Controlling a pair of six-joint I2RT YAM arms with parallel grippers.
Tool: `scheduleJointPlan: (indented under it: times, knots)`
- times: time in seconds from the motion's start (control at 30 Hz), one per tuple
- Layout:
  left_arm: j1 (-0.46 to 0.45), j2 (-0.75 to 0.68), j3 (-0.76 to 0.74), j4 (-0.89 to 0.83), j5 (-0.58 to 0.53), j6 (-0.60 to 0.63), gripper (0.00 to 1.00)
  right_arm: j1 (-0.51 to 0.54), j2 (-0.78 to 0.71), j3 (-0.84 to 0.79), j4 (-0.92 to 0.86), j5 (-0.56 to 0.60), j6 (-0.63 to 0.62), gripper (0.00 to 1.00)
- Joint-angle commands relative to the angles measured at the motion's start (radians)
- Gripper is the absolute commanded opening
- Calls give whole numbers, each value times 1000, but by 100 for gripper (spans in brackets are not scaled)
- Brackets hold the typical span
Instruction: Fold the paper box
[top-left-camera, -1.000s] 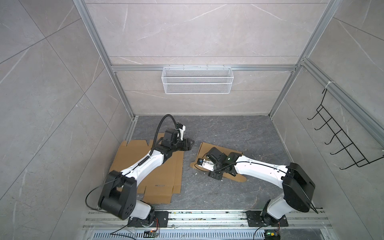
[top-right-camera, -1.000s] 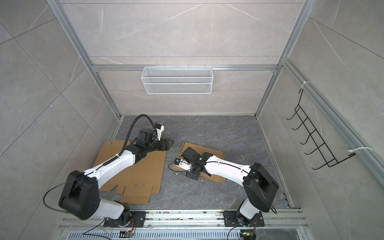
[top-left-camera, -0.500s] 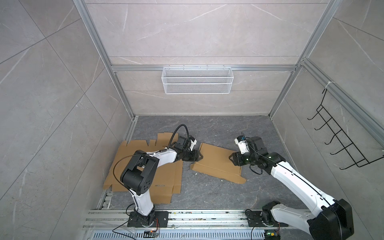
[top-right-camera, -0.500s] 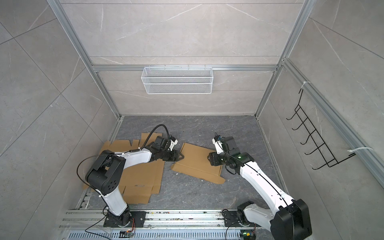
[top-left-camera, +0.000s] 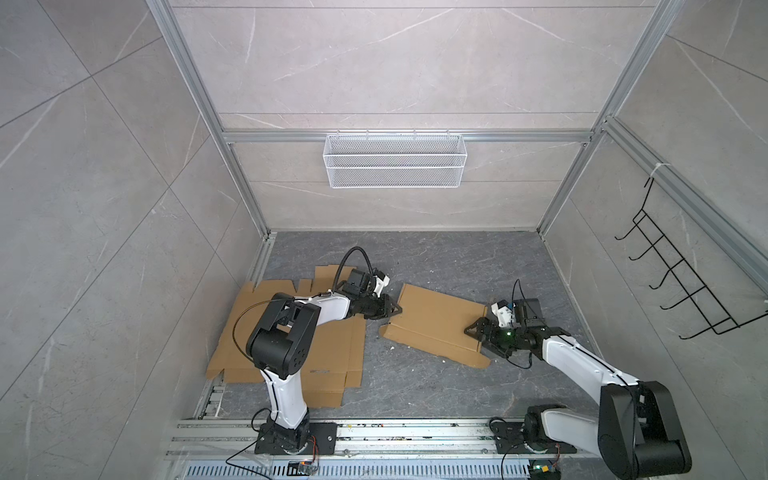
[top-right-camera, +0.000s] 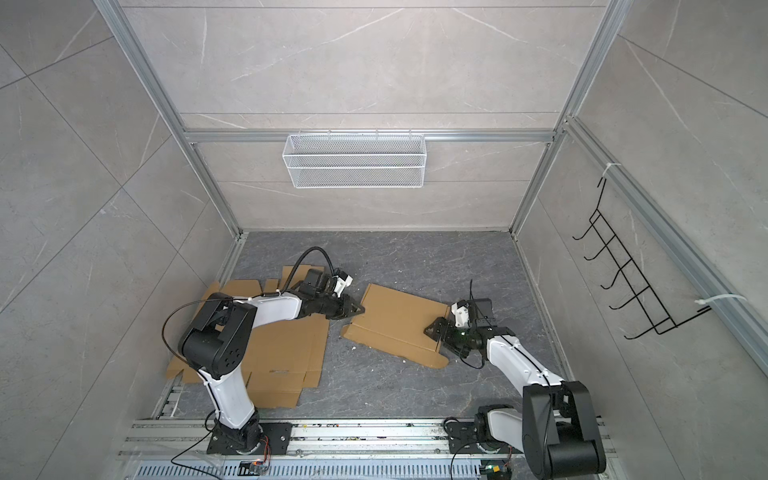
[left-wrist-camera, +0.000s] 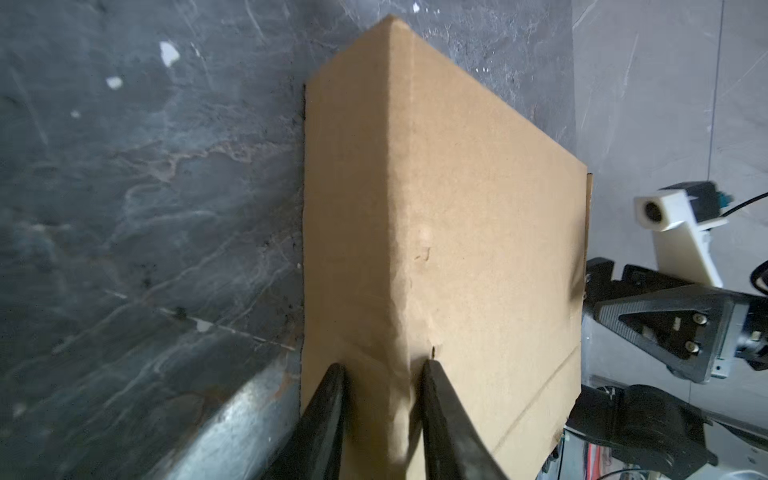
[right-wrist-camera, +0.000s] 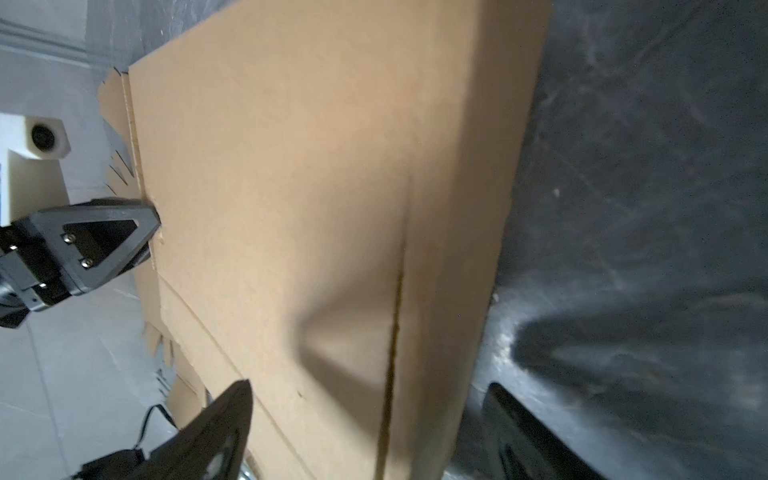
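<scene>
Flat brown cardboard box blank is lying on the grey counter. Left fingers are pinching its left edge; right fingers are gaping wide, gripping nothing.

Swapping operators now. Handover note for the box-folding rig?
Left gripper: jaws narrow, pinched on the raised crease at one end of the cardboard sheet.
Right gripper: open wide, jaws straddling the opposite end, not gripping.
The sheet lies between the two grippers, mostly flat. A pile of flat cardboard lies beside it, untouched.
Done: one crease started, no box shape yet.
Left: probably close the right grip, raise the walls, tuck the flaps.
</scene>
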Motion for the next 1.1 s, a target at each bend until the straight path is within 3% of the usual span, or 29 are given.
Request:
scheduleJointPlan:
  times: [0.0, 0.2, 0.4, 0.5, 0.6, 0.87, 0.97, 1.07]
  knots:
    - [38, 109, -37, -160, -180, -29, 29, -2, 18, -24, 86, -41, 57, 95]
    - [68, 133, -30, -175, -169, -36, 27, -2, 88, -60, 233, -99, 101, 98]
    - [68, 148, -16, -183, -164, -24, 27, -2, 215, -54, 433, -214, 138, 92]
    - [68, 143, -12, -182, -161, -18, 29, -4, 246, -43, 495, -269, 145, 86]
    - [67, 105, -13, -167, -127, -28, 38, -2, 249, -42, 543, -312, 181, 74]
    - [66, -283, -71, -31, -97, -27, 67, -5, 163, -41, 539, -350, 336, 60]
    - [29, -432, -83, -63, -208, 121, 72, -6, 168, -16, 527, -385, 405, 55]
    - [-78, -555, -73, -153, -350, 352, 74, -6, 174, 9, 501, -407, 475, 50]
